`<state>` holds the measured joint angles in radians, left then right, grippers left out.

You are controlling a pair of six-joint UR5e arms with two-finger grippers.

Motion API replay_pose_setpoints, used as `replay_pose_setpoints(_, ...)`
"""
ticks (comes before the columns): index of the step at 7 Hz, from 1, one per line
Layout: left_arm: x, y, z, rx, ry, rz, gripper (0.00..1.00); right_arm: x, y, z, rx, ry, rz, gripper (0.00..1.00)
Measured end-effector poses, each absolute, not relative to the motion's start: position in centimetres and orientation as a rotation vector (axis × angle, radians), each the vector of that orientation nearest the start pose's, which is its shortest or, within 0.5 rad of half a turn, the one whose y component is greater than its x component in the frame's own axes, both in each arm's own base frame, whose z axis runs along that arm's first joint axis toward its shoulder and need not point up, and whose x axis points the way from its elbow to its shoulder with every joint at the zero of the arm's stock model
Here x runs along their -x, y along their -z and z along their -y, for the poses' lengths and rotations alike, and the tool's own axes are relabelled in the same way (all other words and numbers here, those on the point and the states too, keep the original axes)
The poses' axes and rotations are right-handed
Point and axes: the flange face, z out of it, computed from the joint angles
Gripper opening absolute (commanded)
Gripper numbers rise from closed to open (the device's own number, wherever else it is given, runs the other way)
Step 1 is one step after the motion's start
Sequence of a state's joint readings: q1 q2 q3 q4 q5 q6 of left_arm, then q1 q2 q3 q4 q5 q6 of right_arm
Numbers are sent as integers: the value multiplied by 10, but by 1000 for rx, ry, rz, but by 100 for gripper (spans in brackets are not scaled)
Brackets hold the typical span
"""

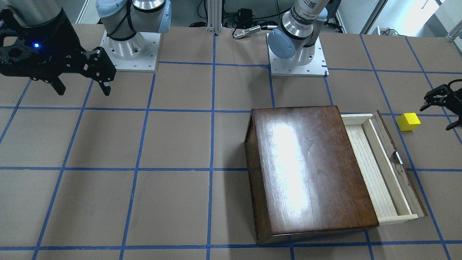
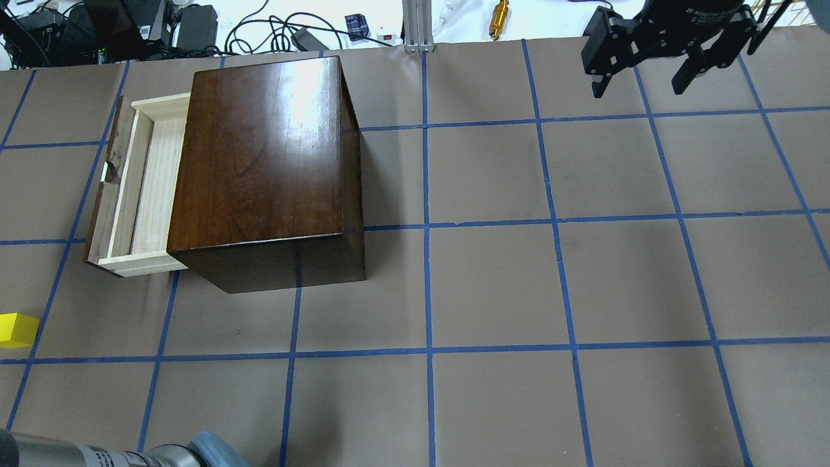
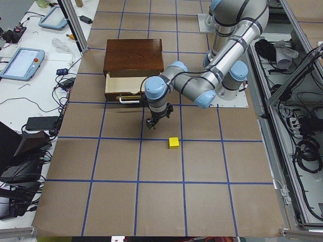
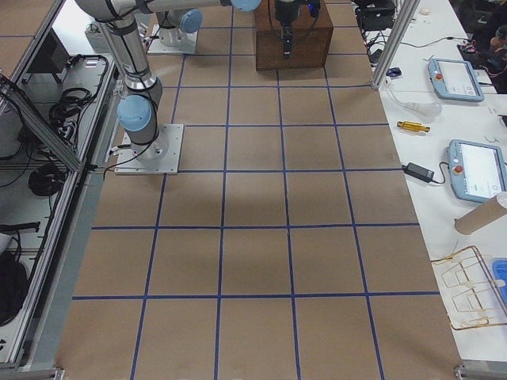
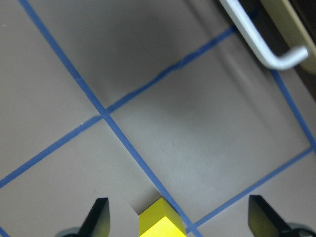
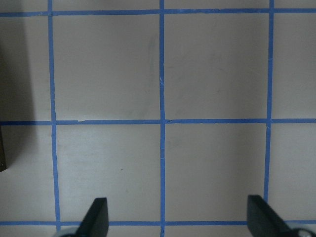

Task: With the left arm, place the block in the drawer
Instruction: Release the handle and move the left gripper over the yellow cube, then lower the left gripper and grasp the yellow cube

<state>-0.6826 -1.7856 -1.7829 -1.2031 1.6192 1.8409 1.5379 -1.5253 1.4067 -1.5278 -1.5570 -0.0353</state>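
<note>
Block [image 5: 160,221] not gripped yet: left jaws apart, empty, hovering near it; it sits on bench [image 1: 144,144] near the open drawer [image 1: 364,159] front. Centre over it, square jaws to its faces, descend, close. Right jaws apart, well away

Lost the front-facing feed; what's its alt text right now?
The yellow block sits on the table near the pulled-out drawer of the dark wooden box, the open left gripper beside it at the right edge. The open right gripper hangs upper left.
</note>
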Motion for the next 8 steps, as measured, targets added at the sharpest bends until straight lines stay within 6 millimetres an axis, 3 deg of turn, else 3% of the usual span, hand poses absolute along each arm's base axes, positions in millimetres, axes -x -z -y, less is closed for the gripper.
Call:
replay_pose_setpoints(3,-357,-248,392,-1728,-68,-2570,100,-118,-542,520,5,120,-3128,100)
replay_pose_setpoints(6,-369,-228,365,-1950,-59,-2436,100,-118,-542,520,5,118,-3128,100)
replay_pose_setpoints(8,-371,-221,363,-2039,-35,-2372,100,-118,-541,520,5,118,-3127,100)
